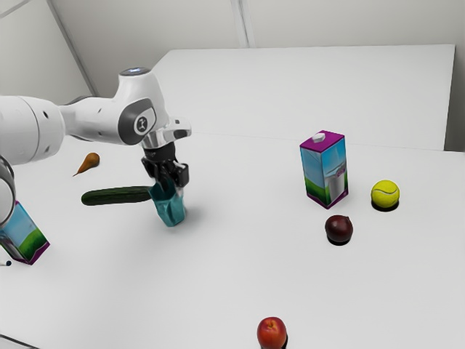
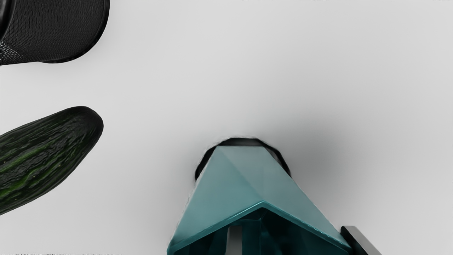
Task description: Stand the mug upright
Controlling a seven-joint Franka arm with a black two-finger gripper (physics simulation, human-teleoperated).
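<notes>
Straddling one wall of the teal mug (image 1: 171,207), the end effector (image 2: 291,226) is released: its fingers stand well apart, one inside the mouth, the other outside by a corner of the rim. The mug is directly below it on the tabletop (image 1: 218,283), mouth up and base down, so it appears upright as the task wants; whether the end effector set it so, one moment cannot tell. That straddle likely serves to steer or pinch the wall, and the inner finger could hook the rim if the end effector shifts sideways. The cucumber (image 1: 116,195) lies near the end effector, toward the exterior view's left, close enough to hamper a sweep that way.
</notes>
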